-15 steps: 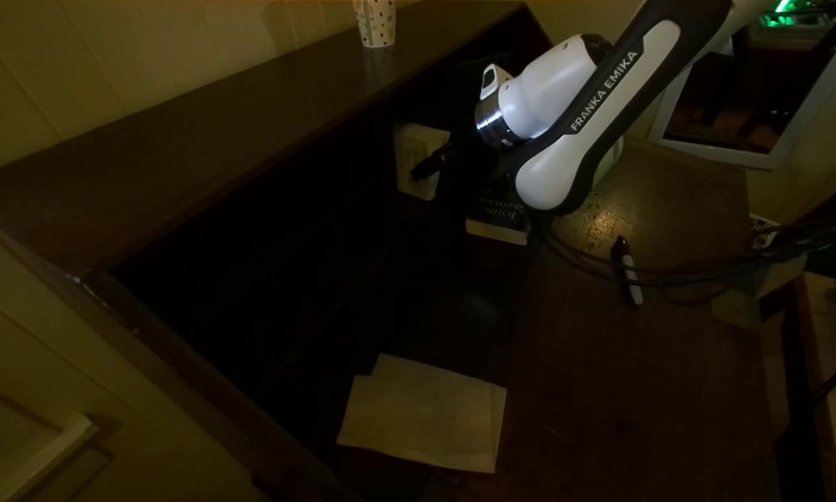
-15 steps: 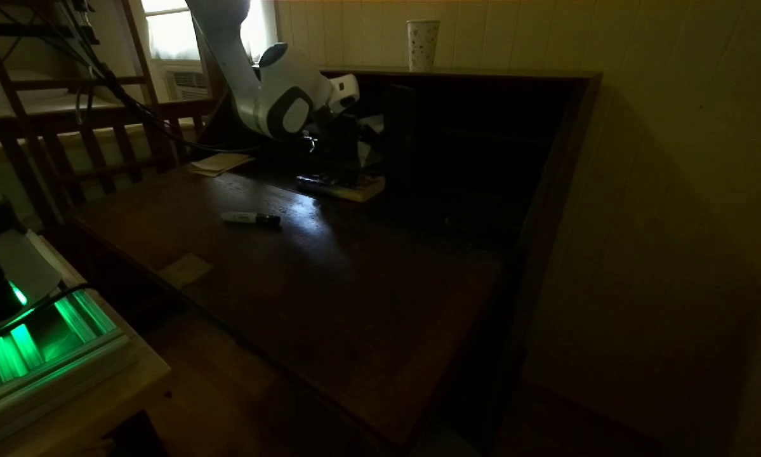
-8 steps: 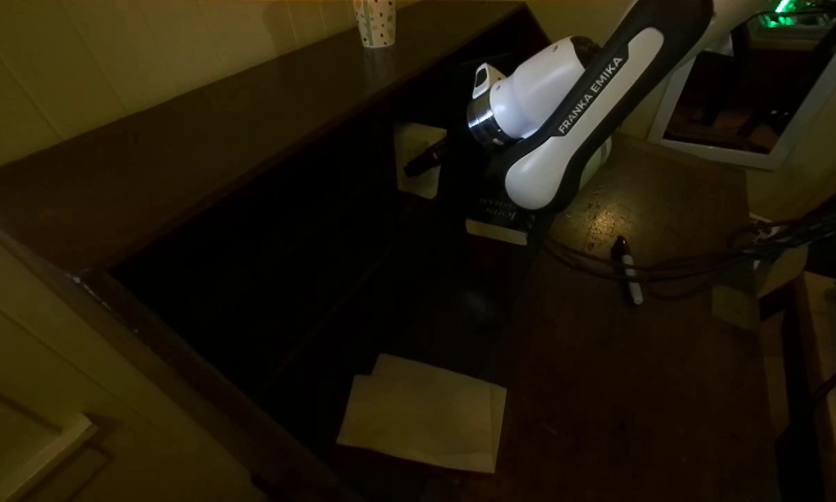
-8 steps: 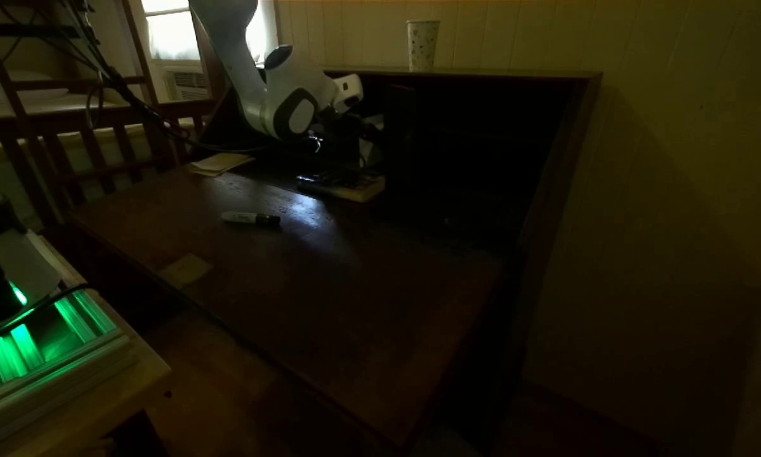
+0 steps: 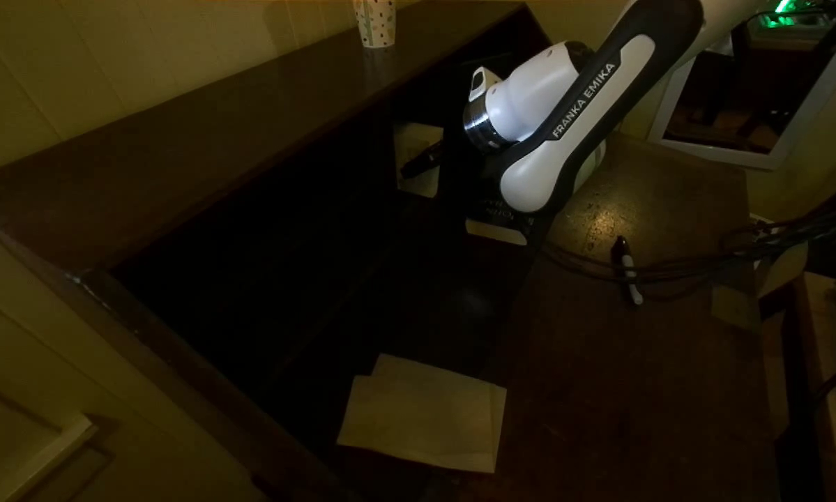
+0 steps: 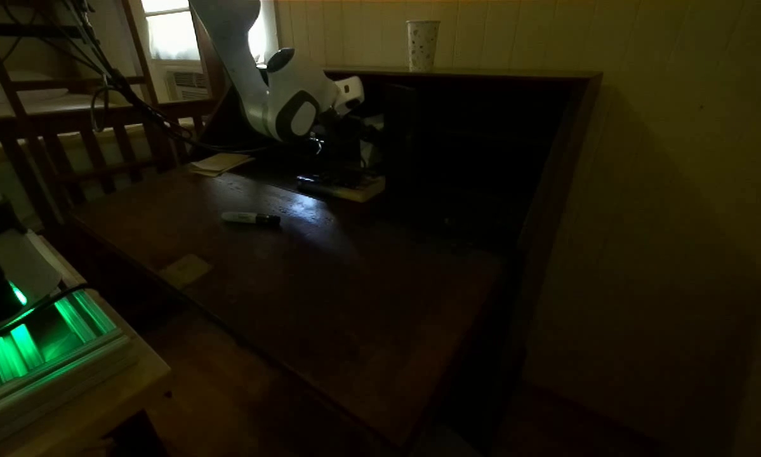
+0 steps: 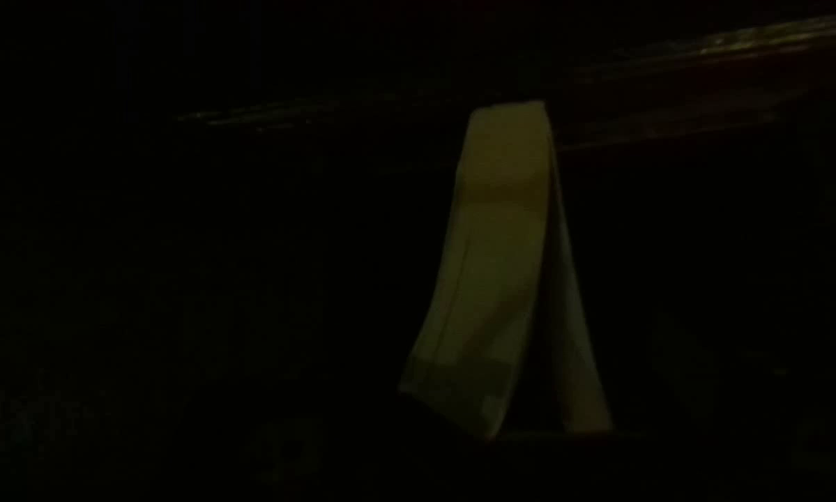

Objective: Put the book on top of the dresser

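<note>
White arm (image 5: 585, 104) reads FRANKA EMIKA; whether fingers (image 5: 418, 165) clutch the pale book (image 5: 416, 137) is unclear.

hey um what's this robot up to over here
A robot arm reaches into the shadowy front of the dresser, its pincer overlapping a pale, upright book in an exterior view. It's too dark to tell whether it has a grip. The book is meant for the dresser's top, where a patterned cup stands, but it isn't up there yet.

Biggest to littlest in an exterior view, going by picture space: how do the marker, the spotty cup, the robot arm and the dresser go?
1. Dresser
2. Robot arm
3. Spotty cup, top cut off
4. Marker, longer but skinnier
</note>
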